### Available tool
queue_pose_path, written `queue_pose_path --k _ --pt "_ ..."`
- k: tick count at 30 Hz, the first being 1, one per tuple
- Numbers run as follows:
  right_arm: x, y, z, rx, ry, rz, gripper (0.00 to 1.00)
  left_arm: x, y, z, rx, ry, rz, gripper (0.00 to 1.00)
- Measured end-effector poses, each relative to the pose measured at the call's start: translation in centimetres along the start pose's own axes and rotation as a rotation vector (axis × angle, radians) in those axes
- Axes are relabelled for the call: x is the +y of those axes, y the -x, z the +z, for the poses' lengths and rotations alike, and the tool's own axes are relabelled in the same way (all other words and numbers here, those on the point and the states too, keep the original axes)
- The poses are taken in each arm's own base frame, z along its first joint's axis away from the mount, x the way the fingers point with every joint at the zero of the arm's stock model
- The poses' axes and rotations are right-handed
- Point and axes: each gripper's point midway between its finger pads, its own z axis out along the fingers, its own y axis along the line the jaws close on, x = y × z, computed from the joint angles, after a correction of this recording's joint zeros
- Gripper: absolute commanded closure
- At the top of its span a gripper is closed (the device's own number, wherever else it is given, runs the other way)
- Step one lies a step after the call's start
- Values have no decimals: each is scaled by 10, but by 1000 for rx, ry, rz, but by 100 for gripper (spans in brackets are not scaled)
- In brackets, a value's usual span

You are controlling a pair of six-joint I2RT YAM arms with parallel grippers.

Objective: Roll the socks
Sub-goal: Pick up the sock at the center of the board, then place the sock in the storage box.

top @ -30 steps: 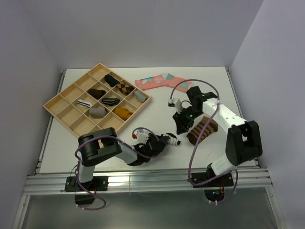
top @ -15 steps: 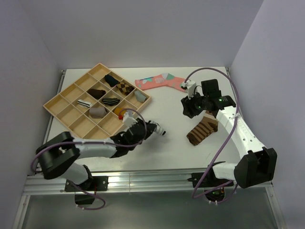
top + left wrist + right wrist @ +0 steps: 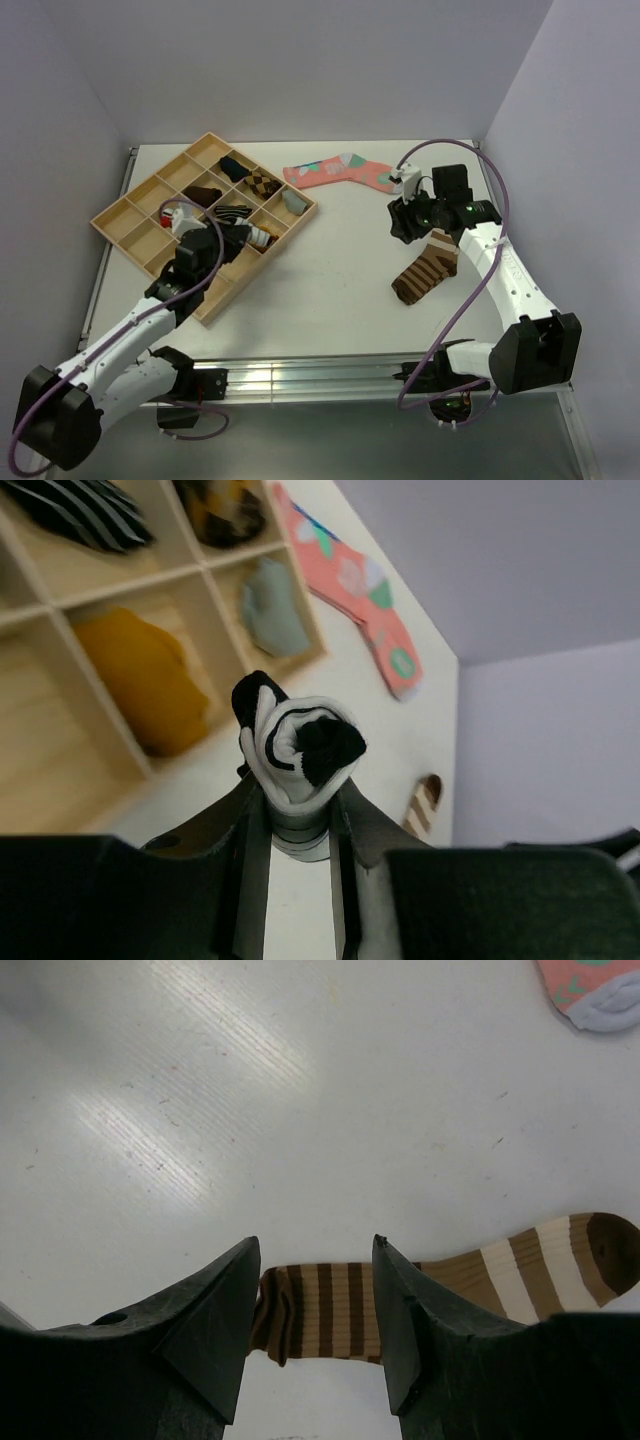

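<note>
Gripping rolled sock (image 3: pixel 298 748), near tray (image 3: pixel 150 178) edge

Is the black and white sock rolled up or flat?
Rolled up. The left wrist view shows the black and white sock as a tight bundle with curled layers, pinched in the left gripper.

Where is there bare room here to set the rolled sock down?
Widest free patch: the table between the tray, the brown sock and the pink sock. The tray's far-left cells look empty. Crowded: its middle and right cells, over which the left gripper holds the rolled white sock.
</note>
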Motion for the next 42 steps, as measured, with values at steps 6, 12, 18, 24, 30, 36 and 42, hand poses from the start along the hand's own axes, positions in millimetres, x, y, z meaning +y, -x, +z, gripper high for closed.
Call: queue_pose_path --k 6,12,18,24,30,36,42 --pt "0 1 0 -7 9 -13 44 91 23 5 -14 189 -17 100" --pt "1 1 1 -12 25 -13 45 156 1 16 79 348 -43 100" --pt "-1 -1 4 -14 24 -20 46 165 -6 27 113 358 -49 100" --pt "-2 -8 6 0 24 -24 46 168 -5 38 133 386 -49 100" --pt "-4 -10 6 4 18 -25 46 172 -6 55 179 460 -49 100" --pt "-7 -13 7 16 7 -42 46 174 -5 54 209 528 -51 99" --pt "-8 -22 14 54 22 -42 47 177 -6 56 238 579 -48 73"
